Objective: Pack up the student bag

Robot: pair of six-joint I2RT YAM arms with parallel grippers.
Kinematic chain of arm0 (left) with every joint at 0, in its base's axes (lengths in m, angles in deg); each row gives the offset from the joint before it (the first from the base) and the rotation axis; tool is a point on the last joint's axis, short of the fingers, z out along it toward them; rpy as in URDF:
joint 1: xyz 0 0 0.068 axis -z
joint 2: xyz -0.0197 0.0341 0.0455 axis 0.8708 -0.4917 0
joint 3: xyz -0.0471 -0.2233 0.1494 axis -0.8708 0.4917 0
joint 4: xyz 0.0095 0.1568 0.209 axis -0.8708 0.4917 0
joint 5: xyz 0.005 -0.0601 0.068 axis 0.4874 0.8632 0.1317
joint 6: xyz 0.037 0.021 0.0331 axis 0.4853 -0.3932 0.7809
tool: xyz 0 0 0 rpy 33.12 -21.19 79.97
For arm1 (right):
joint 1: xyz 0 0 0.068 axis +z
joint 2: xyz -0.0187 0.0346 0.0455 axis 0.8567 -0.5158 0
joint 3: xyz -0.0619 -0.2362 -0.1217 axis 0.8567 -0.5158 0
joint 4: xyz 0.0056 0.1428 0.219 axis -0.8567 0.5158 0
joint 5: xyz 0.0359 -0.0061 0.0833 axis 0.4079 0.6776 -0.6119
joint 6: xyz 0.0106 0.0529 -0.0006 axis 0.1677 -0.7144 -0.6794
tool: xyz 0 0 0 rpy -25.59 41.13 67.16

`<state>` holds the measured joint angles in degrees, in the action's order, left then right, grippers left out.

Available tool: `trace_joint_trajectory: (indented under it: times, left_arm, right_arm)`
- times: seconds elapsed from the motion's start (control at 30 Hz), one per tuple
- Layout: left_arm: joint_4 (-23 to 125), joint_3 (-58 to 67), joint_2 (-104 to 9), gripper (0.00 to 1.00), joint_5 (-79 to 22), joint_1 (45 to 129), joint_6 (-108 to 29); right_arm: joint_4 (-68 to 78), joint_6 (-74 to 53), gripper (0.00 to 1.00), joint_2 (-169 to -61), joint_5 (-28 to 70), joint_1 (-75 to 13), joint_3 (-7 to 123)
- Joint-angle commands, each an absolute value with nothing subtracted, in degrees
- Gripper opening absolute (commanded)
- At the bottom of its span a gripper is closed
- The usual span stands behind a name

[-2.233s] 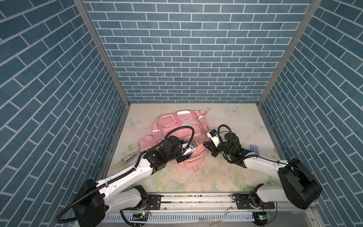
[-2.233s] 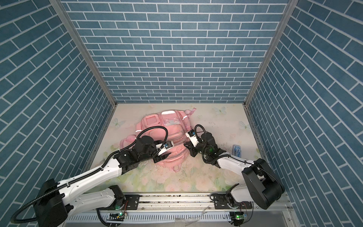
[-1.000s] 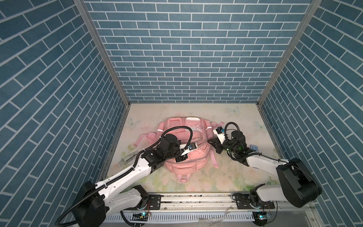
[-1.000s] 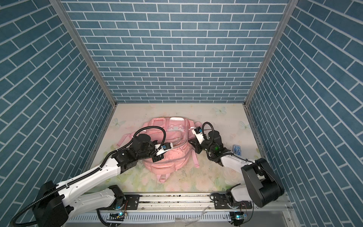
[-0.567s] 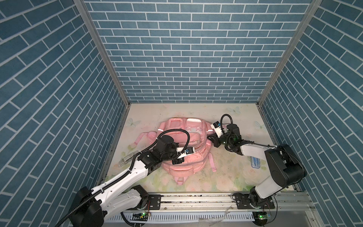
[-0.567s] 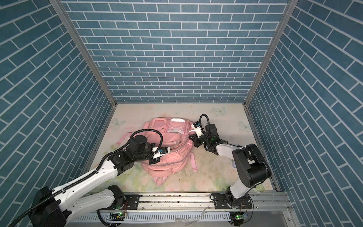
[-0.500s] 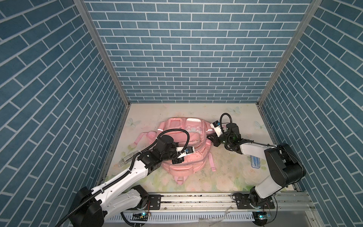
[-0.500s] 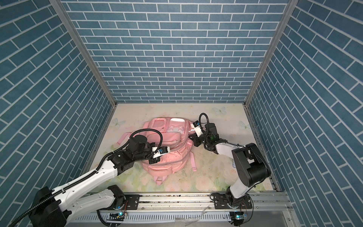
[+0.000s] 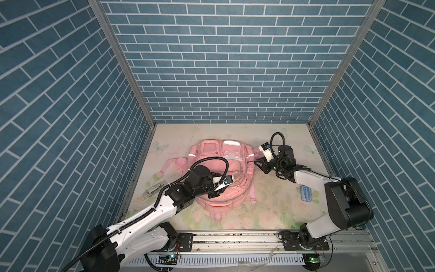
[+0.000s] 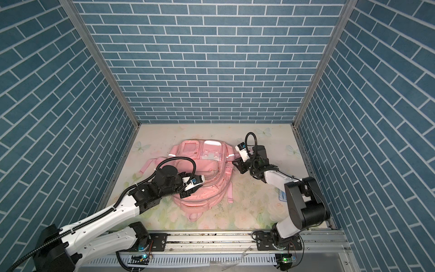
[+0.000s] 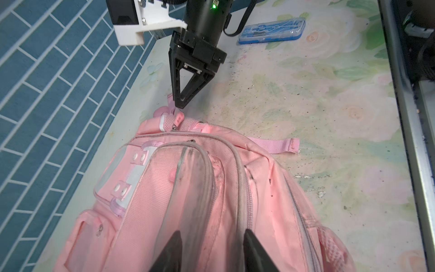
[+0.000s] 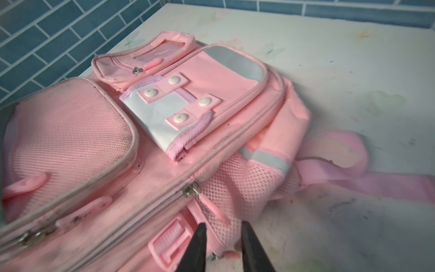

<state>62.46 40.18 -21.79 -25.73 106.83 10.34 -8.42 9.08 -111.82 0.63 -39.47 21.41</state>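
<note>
In both top views the bag (image 9: 231,200) (image 10: 207,197) lies flat and front up in the middle of the table (image 9: 270,212) (image 10: 254,212), with its small front pockets toward the back wall. The left gripper (image 9: 213,194) (image 10: 184,194) is over the bag's near half, and its jaws cannot be read from here. The right gripper (image 9: 259,164) (image 10: 236,164) is at the bag's right edge. A blue case (image 9: 306,193) lies on the table right of the bag, well apart from it. A clear case (image 9: 154,189) lies left of the bag by the wall, and its contents are too small to tell.

In the left wrist view, the left gripper (image 11: 211,254) has its jaws spread, holding nothing, just above the bag's (image 11: 259,188) clear-fronted pocket. The right gripper's (image 11: 180,103) tips are at the bag's far corner, just beside a zip pull (image 11: 178,118). The blue case (image 11: 270,30) lies shut, with pale tool shapes showing through its lid.

In the right wrist view, the right gripper (image 12: 223,247) has its fingers slightly parted with nothing clamped between them. They are over the mesh pocket (image 12: 240,188) on the bag's (image 12: 211,77) side. The zip pull (image 12: 213,208) hangs just ahead of the tips. The main zip is closed along the stretch in view, and the small pocket (image 12: 146,58) is zipped too. What the bag holds is hidden.
</note>
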Motion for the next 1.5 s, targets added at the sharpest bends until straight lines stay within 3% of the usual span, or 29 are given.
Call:
trace_joint_trajectory:
  times: [0.0, 0.2, 0.53, 0.63, 0.67, 0.73, 0.77, 1.1, 1.47]
  left_arm:
    - [63.4, 37.9, -21.8, 0.50, -33.9, 110.2, 7.5]
    - [62.9, 35.9, -27.8, 0.53, -37.8, 110.6, 8.7]
    - [60.8, 33.1, -36.8, 0.54, -37.8, 110.2, 9.5]
    - [60.3, 32.7, -37.8, 0.41, -36.1, 109.8, 8.6]
    - [60.6, 32.7, -38.0, 0.33, -35.5, 109.8, 8.2]
    - [61.2, 33.2, -37.2, 0.07, -34.6, 109.1, 8.3]
    - [61.2, 33.8, -36.3, 0.00, -34.4, 108.5, 8.1]
    - [52.0, 41.7, -24.7, 0.00, -23.0, 100.1, 8.1]
    - [51.6, 41.1, -24.0, 0.00, -13.2, 93.9, 11.8]
  right_arm:
    - [-9.7, 13.8, 0.33, -104.4, 1.3, -39.0, 18.0]
    - [-13.6, 18.6, 0.37, -99.1, -2.3, -37.6, 13.4]
    - [-15.3, 22.7, 0.36, -103.3, -5.4, -33.7, 15.0]
    - [-16.1, 23.8, 0.36, -105.7, -7.7, -33.2, 15.6]
    - [-16.7, 23.9, 0.37, -106.5, -8.0, -33.0, 15.9]
    - [-18.3, 22.8, 0.37, -108.2, -10.0, -33.0, 16.5]
    - [-19.8, 22.3, 0.37, -109.1, -11.3, -32.9, 16.7]
    - [-24.2, 21.4, 0.41, -119.0, -17.0, -28.9, 22.8]
    - [-28.4, 24.4, 0.43, -125.3, -25.5, -27.8, 23.0]
